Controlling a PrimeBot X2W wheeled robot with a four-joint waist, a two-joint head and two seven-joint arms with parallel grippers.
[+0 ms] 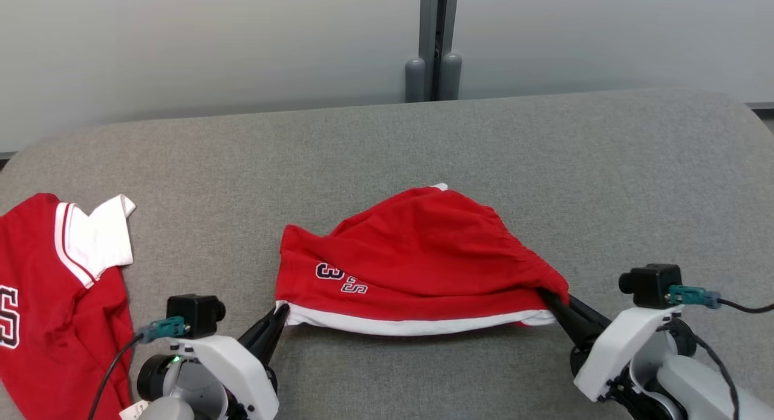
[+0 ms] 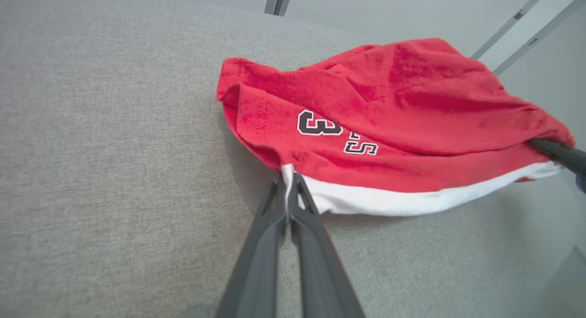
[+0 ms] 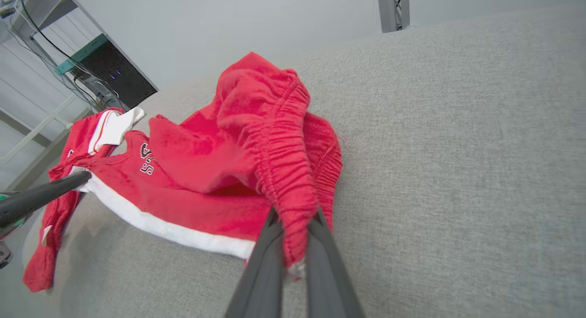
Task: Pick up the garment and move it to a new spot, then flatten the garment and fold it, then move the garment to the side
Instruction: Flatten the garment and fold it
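In the head view, the left tool [image 1: 281,314] is closed on the corner of the shorts [image 1: 423,257] nearest it, pinching the white hem [image 1: 417,324]. The right tool [image 1: 547,296] is clamped on the opposite end, but its tips are buried under a red fold, so its exact hold is hidden here. The shorts span the gap between the two tools, with the hem stretched and the rest humped up beyond on the grey bench [image 1: 544,154]. Whether the hem clears the bench is hard to tell. A red jersey [image 1: 60,275] lies outward of the left tool, cut off by the frame edge.

In the left wrist view, the left tool [image 2: 287,180] has both fingers pressed together, with a sliver of white hem caught between the tips. The shorts [image 2: 389,103] spread ahead and to the side of it — a dark "3" reads clearly, the print beside it only in part. The right tool [image 2: 556,152] enters at the far end, mostly cut off.

In the right wrist view, the right tool [image 3: 295,215] grips the gathered waistband [image 3: 284,171], and a bunched strip hangs down between its fingers and hides the tips. The shorts [image 3: 206,158] trail off toward the left tool [image 3: 68,183], which touches the hem's far corner. The jersey [image 3: 46,258] lies beyond that, partly hidden behind the shorts.
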